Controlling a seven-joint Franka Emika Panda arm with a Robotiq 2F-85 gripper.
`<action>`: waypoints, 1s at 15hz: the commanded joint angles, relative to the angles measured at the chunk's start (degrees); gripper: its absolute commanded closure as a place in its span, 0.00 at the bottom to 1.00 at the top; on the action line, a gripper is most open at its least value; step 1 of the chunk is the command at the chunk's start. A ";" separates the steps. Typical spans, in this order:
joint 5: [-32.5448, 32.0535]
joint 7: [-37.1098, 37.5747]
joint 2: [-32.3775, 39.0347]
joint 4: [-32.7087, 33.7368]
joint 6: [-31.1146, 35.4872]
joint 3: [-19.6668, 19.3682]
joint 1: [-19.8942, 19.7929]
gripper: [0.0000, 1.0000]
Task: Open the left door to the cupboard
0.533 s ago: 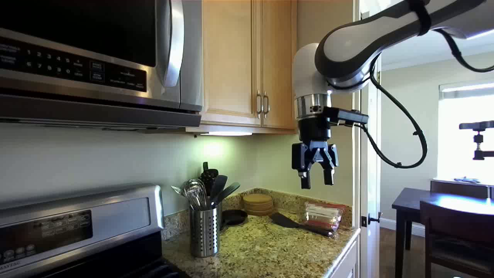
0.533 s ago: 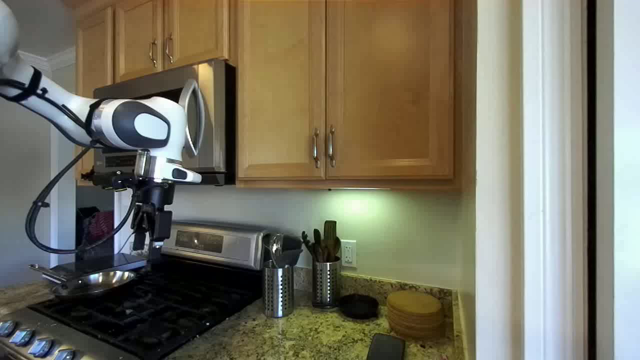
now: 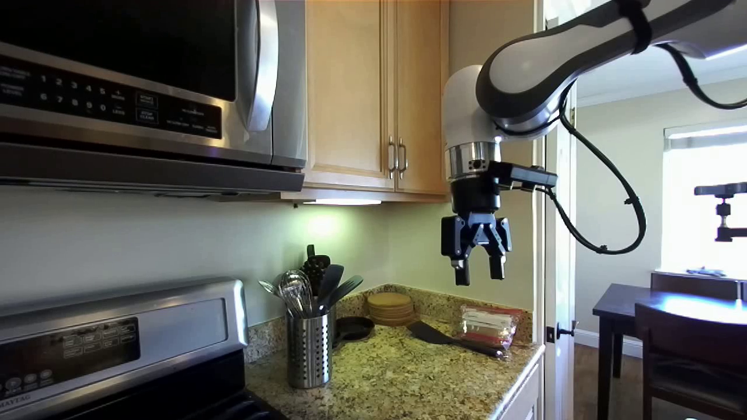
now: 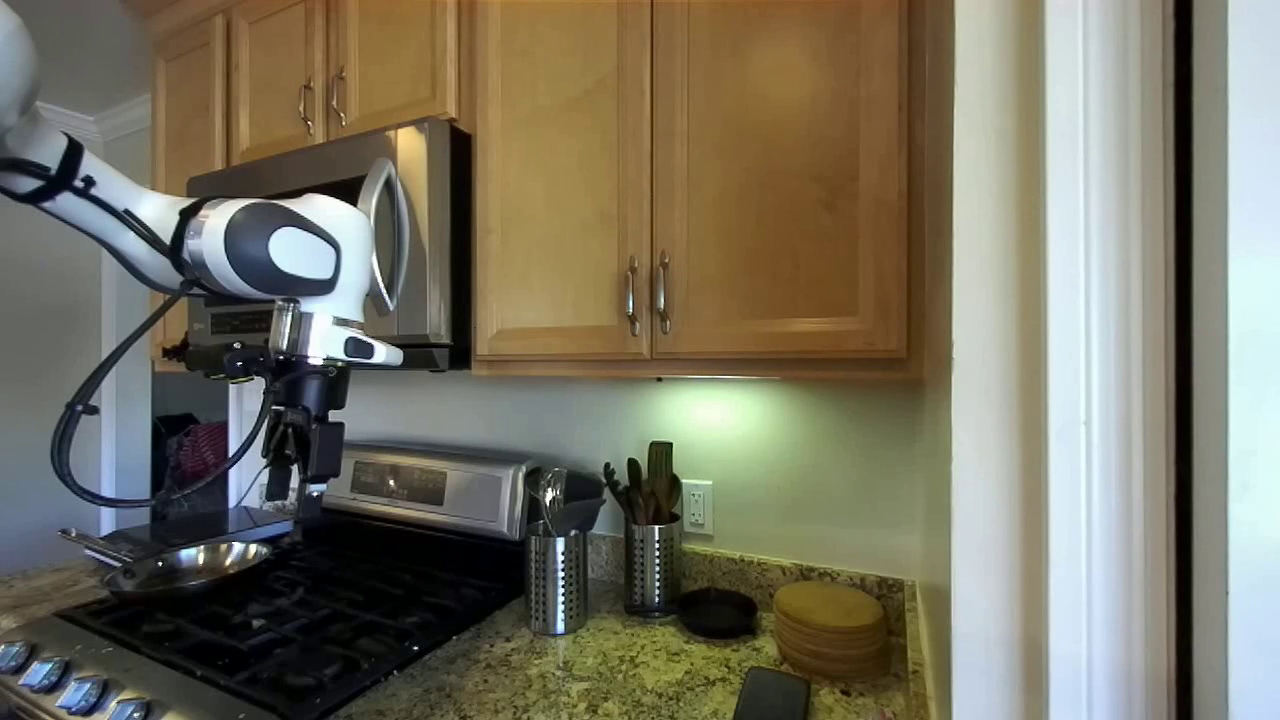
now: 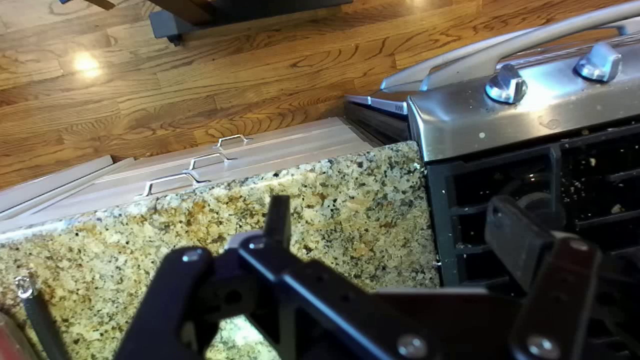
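Note:
The cupboard (image 4: pixel 780 368) is light-tan wood with two tall panelled doors, both shut. Its left door (image 4: pixel 560 180) has a slim silver handle (image 4: pixel 632 295) near its lower right corner, close beside the twin door's handle. In an exterior view the left door (image 3: pixel 347 87) and its handle (image 3: pixel 391 157) also show. My gripper (image 3: pixel 480 274) points down, open and empty. Its fingertips are lower than the cupboard's bottom edge and apart from the door. It also shows in an exterior view (image 4: pixel 295 490), left of the cupboard. In the wrist view the open gripper (image 5: pixel 395 215) is above the counter and stove edge; the cupboard is out of view.
A steel microwave (image 4: pixel 420 230) adjoins the cupboard's left side. Below are the stove (image 4: pixel 300 610) with a pan (image 4: pixel 190 568), and a granite counter (image 3: pixel 408 379). Utensil holders (image 4: pixel 557 585), round tan discs (image 4: pixel 832 630) and a plastic packet (image 3: pixel 490 325) are on the counter.

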 commanded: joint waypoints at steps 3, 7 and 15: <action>-0.16 0.13 0.05 0.09 -0.10 -0.39 0.42 0.00; -0.52 0.42 0.36 0.25 0.53 -0.26 0.27 0.00; -8.05 1.41 6.51 6.65 11.21 -1.29 -3.07 0.00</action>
